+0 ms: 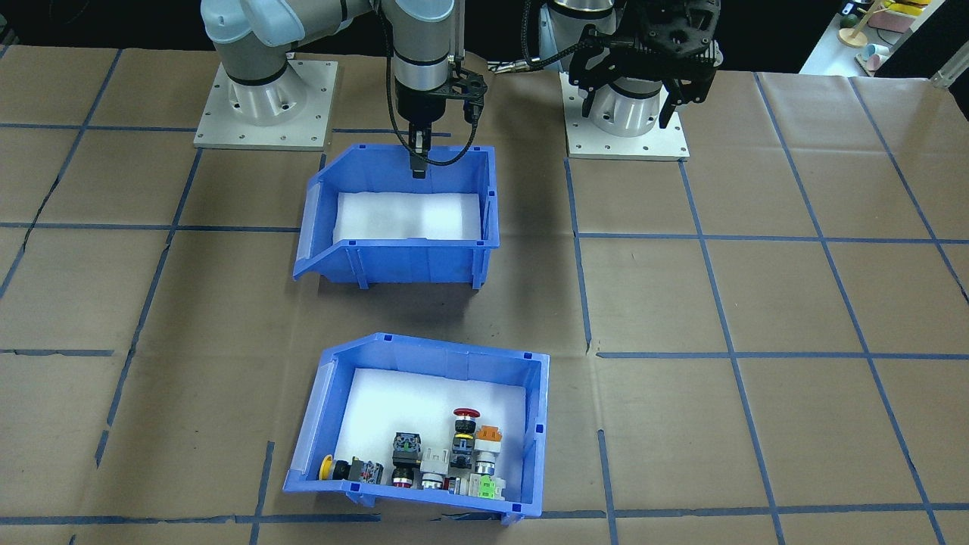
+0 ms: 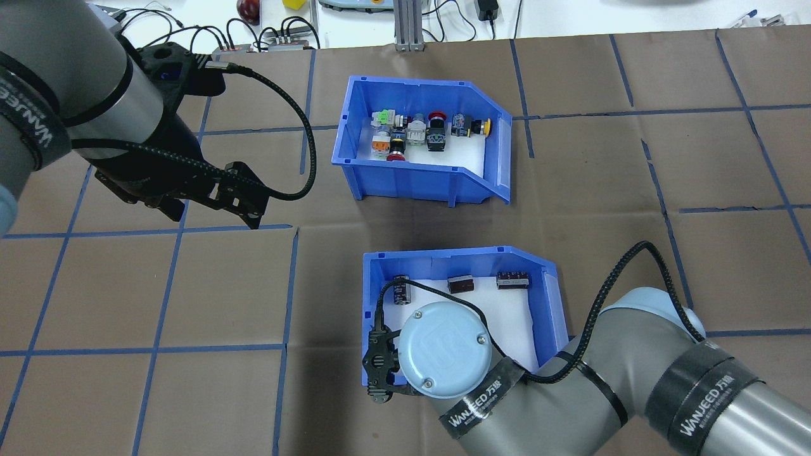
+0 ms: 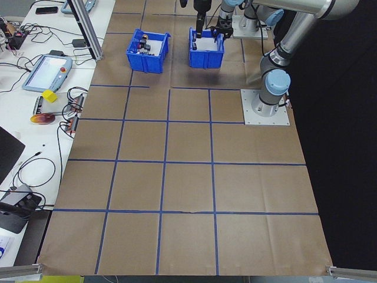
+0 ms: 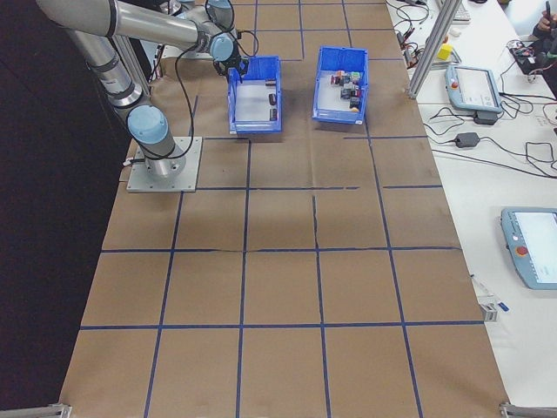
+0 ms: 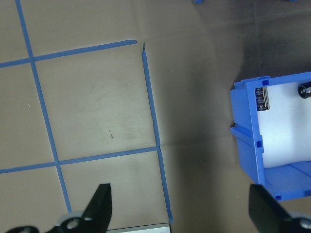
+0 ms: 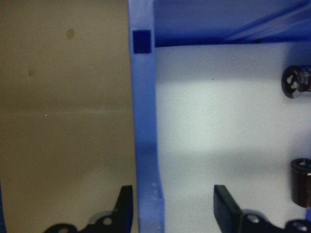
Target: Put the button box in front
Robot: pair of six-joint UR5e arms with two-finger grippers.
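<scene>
Right gripper (image 6: 172,206) straddling the rear wall of the blue plastic bin holding dark cylindrical parts (image 2: 545,297); left gripper (image 5: 180,208) open and empty.

Right wrist view: the two black fingers (image 6: 125,206) stand apart, one outside and one inside the bin wall; contact with the wall cannot be confirmed. Two dark cylinders (image 6: 297,81) lie on the white foam liner.
Left wrist view: the fingers are spread wide above the brown paper table cover with blue tape grid (image 5: 97,97), with nothing between them.
Overhead view: the button box (image 2: 412,177), a blue slope-fronted plastic bin with white liner and colourful push-button switches (image 2: 418,130), sits on the far side of the table, beyond the other bin and apart from it.
Front-facing view: the button box is nearest this camera; the left gripper hangs above its base plate (image 1: 628,144).
</scene>
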